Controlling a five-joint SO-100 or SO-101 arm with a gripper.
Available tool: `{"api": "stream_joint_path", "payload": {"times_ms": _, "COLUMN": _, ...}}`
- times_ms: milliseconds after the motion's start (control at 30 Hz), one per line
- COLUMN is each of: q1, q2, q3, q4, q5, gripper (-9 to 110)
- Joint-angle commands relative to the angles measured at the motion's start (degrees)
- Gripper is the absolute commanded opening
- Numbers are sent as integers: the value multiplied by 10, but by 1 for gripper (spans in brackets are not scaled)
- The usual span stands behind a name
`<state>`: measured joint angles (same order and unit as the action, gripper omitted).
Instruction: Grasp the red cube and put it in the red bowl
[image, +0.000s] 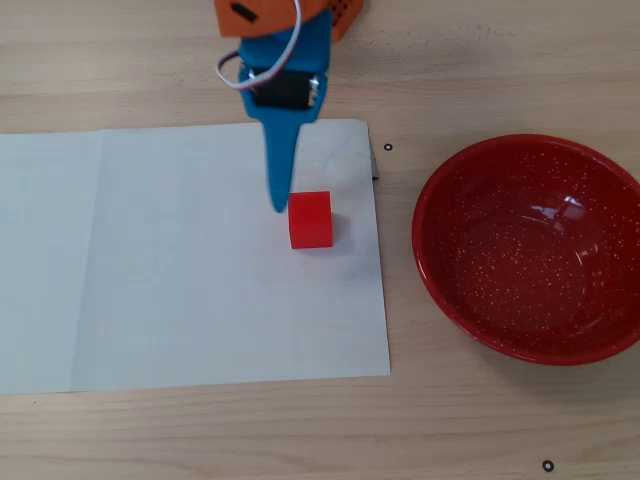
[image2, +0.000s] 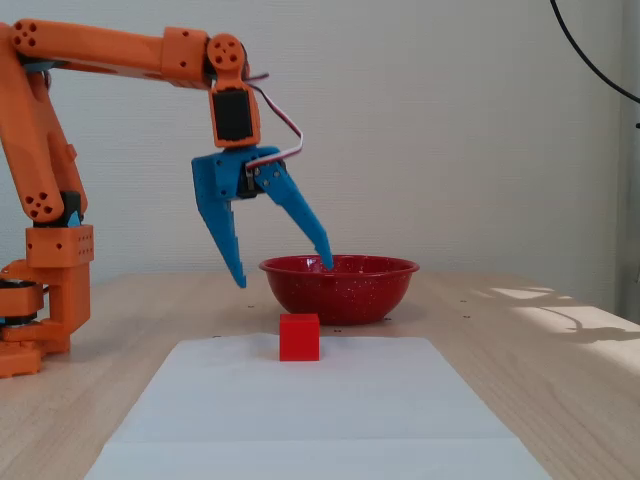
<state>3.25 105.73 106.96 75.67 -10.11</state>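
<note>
The red cube (image: 310, 219) sits on a white paper sheet (image: 180, 260); in the fixed view the cube (image2: 299, 336) stands in front of the red bowl (image2: 340, 290). The speckled red bowl (image: 500, 280) is empty and rests on the wooden table, to the right of the sheet in the overhead view. My blue gripper (image2: 284, 272) is open and empty, and hovers above the cube with its tips clear of it. In the overhead view the gripper (image: 278, 170) points down, with one fingertip just left of the cube's top edge.
The orange arm base (image2: 45, 290) stands at the left of the fixed view. The paper sheet (image2: 310, 400) covers the table's near part. A black cable (image2: 590, 60) hangs at the upper right. Small black marks (image: 547, 465) dot the wood.
</note>
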Motion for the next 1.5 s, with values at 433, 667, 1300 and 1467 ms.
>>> {"api": "stream_joint_path", "payload": {"times_ms": 433, "q1": 23, "q2": -31, "q3": -104, "q4": -21, "q5": -5, "gripper": 51}}
{"api": "stream_joint_path", "payload": {"times_ms": 667, "q1": 14, "q2": -58, "q3": -105, "q4": -31, "q5": 5, "gripper": 51}}
{"api": "stream_joint_path", "payload": {"times_ms": 1300, "q1": 1, "q2": -138, "q3": -103, "q4": -89, "q5": 28, "gripper": 52}}
{"api": "stream_joint_path", "payload": {"times_ms": 1467, "q1": 0, "q2": -161, "q3": -104, "q4": -109, "q5": 29, "gripper": 52}}
